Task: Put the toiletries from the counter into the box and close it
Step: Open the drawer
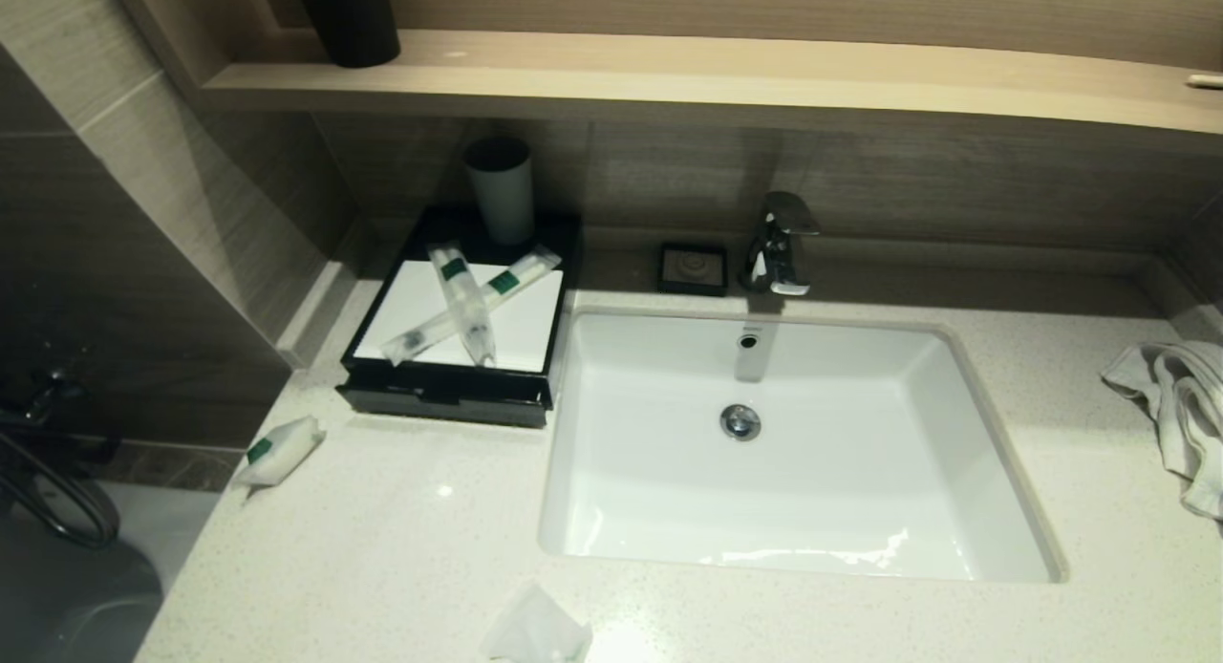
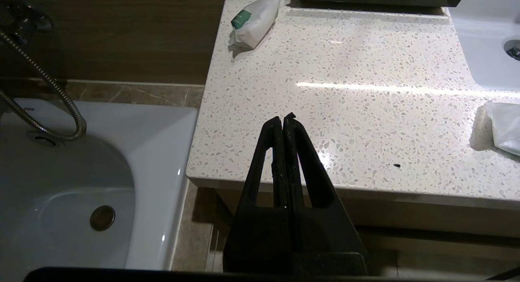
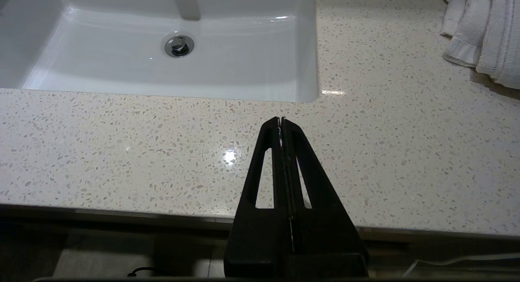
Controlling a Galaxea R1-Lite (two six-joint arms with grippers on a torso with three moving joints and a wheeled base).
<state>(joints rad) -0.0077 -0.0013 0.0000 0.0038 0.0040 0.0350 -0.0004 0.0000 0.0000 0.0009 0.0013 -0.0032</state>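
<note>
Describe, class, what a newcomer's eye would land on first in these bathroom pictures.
The white sink set in the speckled counter dominates. Left of it, two slim tubes lie crossed on the black box, with a grey cup at its back. A crumpled white towel sits at the counter's right edge.

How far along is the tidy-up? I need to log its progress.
Barely begun. Two long tubes lie crossed on the box top, not inside. Nothing is in hand: the left claw and right claw are both shut and empty at the counter edge. Left: a packet beside the box, another at the front edge, then closing the drawer.
</note>
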